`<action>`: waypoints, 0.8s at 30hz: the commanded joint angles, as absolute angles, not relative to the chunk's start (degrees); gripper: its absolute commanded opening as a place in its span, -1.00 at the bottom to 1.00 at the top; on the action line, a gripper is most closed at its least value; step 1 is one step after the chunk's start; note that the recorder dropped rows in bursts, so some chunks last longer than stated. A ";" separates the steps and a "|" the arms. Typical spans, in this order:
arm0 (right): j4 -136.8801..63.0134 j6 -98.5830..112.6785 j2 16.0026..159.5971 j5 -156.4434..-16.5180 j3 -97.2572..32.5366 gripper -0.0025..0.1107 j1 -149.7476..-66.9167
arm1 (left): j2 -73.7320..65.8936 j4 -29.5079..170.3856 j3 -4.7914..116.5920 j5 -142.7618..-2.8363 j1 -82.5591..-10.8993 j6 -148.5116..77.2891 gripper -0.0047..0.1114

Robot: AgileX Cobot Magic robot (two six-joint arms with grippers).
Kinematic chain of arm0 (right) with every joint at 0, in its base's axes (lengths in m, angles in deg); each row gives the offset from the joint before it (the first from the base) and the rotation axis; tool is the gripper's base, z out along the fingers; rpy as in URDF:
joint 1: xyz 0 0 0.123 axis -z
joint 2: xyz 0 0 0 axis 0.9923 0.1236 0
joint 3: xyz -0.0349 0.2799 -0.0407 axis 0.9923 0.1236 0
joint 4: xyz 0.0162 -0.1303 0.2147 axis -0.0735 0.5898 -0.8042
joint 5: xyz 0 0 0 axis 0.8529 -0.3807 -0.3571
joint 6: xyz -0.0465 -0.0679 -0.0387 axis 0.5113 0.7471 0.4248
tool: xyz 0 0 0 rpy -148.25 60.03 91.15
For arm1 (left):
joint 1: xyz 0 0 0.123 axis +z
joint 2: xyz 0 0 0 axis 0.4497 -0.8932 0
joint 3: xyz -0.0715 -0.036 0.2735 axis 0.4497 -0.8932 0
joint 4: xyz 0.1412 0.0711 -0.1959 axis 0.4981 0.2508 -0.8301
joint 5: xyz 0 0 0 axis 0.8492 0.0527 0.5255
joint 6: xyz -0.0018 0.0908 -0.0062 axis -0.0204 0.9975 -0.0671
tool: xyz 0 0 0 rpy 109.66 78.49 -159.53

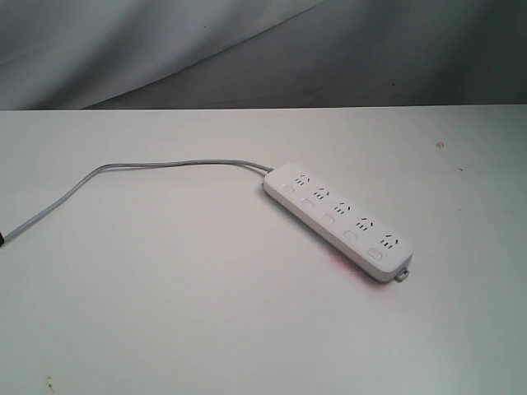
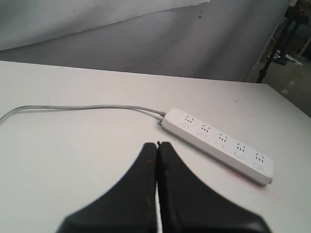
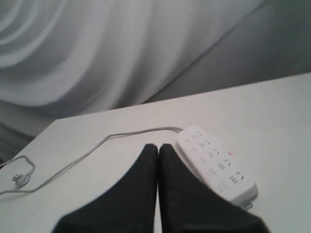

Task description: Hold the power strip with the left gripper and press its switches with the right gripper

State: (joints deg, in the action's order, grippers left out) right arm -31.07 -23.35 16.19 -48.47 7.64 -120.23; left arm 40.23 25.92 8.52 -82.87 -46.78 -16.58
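The white power strip (image 1: 340,219) lies flat on the table, running diagonally, with a small tab at its near end. Its row of white switches (image 1: 328,217) sits beside the sockets. A grey cord (image 1: 123,170) leaves its far end and curves off to the left. Of the arms, only a dark gripper tip shows in the exterior view, at the left edge. In the left wrist view my left gripper (image 2: 157,145) is shut and empty, short of the power strip (image 2: 218,143). In the right wrist view my right gripper (image 3: 158,147) is shut and empty, beside the power strip (image 3: 216,162).
The white table (image 1: 165,313) ends at a far edge against a grey cloth backdrop (image 1: 247,49). The cord's plug (image 3: 18,179) lies near the table's corner. A dark stand (image 2: 272,58) is off the table's side.
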 commanded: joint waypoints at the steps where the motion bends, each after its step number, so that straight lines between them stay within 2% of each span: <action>1: -25.52 -22.56 16.00 -61.80 17.18 -0.96 -120.11 | 40.61 28.45 7.51 -79.89 -46.64 -16.65 -0.92; 6: -22.97 -22.41 16.00 -75.05 26.51 -0.96 -120.11 | 40.61 34.13 7.51 -80.26 -46.64 -16.65 -0.92; 11: -16.93 -22.41 16.00 -81.83 32.54 -0.96 -120.11 | 40.61 34.13 7.51 -80.16 -46.64 -16.65 -0.92; 16: -15.57 -22.41 16.00 -74.32 32.54 -0.96 -120.11 | 40.61 35.37 7.46 -80.15 -46.64 -16.65 -0.92; 24: -17.06 -22.41 16.00 -74.16 32.54 -0.96 -120.11 | 40.61 35.42 7.46 -80.49 -46.64 -16.76 -0.92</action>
State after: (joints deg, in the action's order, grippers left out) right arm -16.51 -22.98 16.29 -74.59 32.32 -120.23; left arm 40.23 35.20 7.76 -80.87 -46.78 -16.58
